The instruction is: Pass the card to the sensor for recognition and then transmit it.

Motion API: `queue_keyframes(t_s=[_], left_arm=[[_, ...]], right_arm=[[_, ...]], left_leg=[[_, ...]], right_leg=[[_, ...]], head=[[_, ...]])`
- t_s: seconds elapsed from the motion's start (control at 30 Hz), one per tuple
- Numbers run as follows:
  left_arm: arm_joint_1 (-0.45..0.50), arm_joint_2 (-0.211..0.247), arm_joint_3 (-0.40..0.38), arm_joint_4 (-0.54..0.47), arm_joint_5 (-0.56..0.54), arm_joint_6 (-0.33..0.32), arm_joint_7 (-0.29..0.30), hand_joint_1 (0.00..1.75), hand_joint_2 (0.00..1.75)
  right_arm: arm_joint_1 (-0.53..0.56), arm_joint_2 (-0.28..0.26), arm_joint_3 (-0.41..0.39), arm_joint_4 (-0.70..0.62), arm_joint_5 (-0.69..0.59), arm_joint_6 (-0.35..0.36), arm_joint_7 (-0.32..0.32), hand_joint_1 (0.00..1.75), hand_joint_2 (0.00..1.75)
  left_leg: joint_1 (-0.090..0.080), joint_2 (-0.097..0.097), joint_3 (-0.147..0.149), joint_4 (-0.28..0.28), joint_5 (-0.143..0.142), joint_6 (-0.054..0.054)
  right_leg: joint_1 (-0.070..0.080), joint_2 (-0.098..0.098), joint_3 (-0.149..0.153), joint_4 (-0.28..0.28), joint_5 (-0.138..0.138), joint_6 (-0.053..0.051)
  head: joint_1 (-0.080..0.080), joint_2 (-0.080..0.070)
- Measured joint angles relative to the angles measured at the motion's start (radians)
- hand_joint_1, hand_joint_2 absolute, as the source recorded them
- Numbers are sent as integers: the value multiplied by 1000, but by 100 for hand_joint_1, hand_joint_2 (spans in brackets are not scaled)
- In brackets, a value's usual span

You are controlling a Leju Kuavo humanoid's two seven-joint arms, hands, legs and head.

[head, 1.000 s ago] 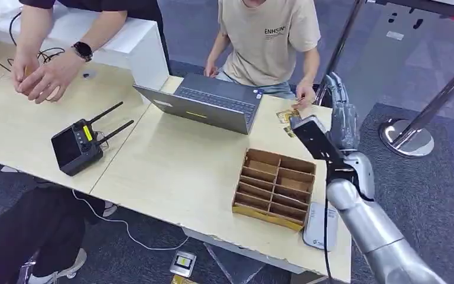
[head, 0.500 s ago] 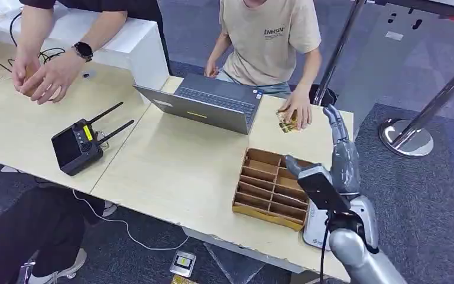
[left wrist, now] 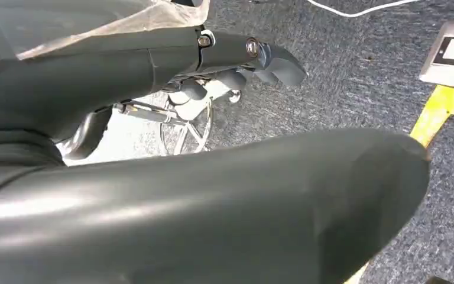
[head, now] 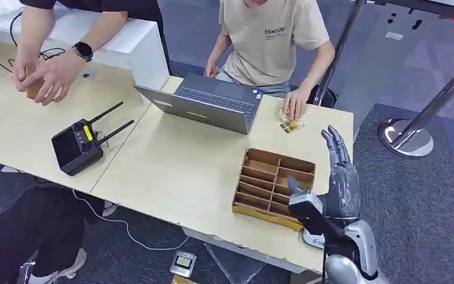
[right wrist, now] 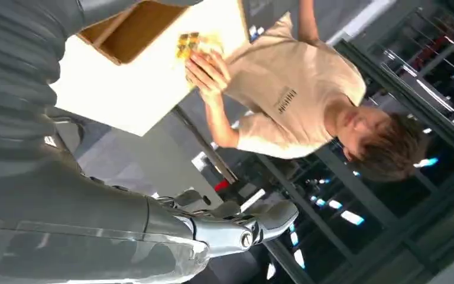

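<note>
while a person's hand (head: pixel 296 105) presses the card (head: pixel 289 125), the fingers (head: pixel 335 144) stand apart.

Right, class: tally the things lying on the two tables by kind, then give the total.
Laptop: 1
Controller: 1
Divided box: 1
Card: 1
White sensor pad: 1
Coiled cable: 1
Small white object: 1
Total: at least 7

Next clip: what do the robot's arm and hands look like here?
The right arm is a smooth silver tube with a black cable along it. The right hand has a grey ribbed back, dark slim fingers and a black boxy block at the wrist. In the wrist views the fingers are glossy dark grey with small silver screws; the left hand looks the same.
</note>
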Motion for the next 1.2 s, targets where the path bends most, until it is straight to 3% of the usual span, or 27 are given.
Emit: queue_keyframes(t_s=[0.53,1.07,1.2], left_arm=[[0,0,0,0,0,0,1,0,0],[0,0,0,0,2,1,2,0,0],[0,0,0,0,1,2,2,0,0]], right_arm=[[8,0,65,79,12,-10,23,0,175],[5,11,100,249,0,-101,53,0,175],[4,17,103,291,-58,-118,32,0,175]], left_leg=[[0,0,0,0,0,0],[0,0,0,0,0,0],[0,0,0,0,0,0]], right_leg=[[0,0,0,0,0,0],[0,0,0,0,0,0],[0,0,0,0,0,0]], head=[[0,0],[0,0],[0,0]])
